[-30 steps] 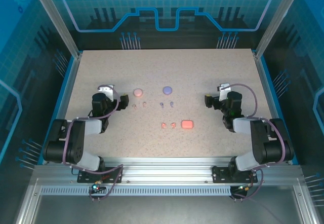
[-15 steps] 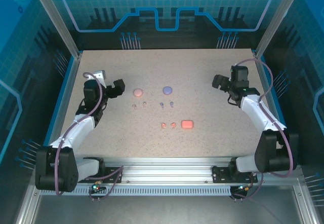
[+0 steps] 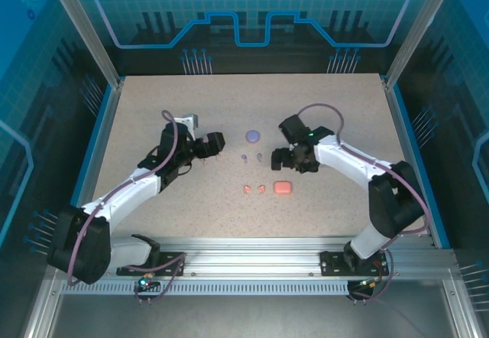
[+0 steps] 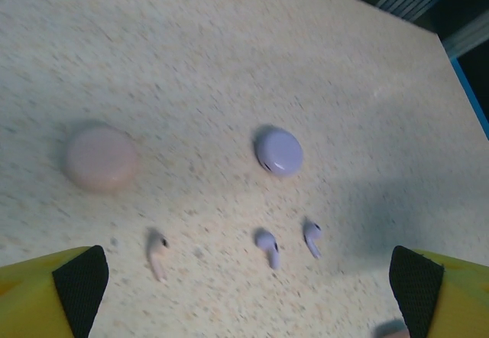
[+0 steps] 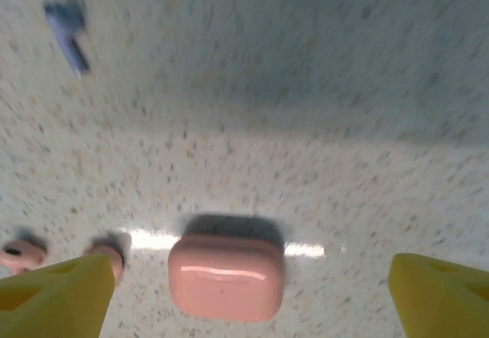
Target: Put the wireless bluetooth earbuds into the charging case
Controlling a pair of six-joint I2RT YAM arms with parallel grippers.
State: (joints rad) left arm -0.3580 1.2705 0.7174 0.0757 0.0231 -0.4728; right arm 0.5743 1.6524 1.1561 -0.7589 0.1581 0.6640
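Nothing seated yet; cases looked shut. Left pincer [image 3: 216, 144] spread. Pink bud [image 4: 157, 252] and purple buds [image 4: 268, 248] lay loose on counter [image 4: 229, 47] just ahead, stems pointing back toward it. Pink case [image 4: 101, 158] and purple case [image 4: 279, 151] lay beyond. Right pincer [image 3: 286, 157] spread above coral case [image 5: 226, 277], long axis running finger to finger. Coral buds [image 5: 23, 254] loose beside one finger.

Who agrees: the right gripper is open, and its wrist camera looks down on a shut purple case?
Wrong colour: the shut case before the open right gripper is coral, not purple, as the right wrist view shows.
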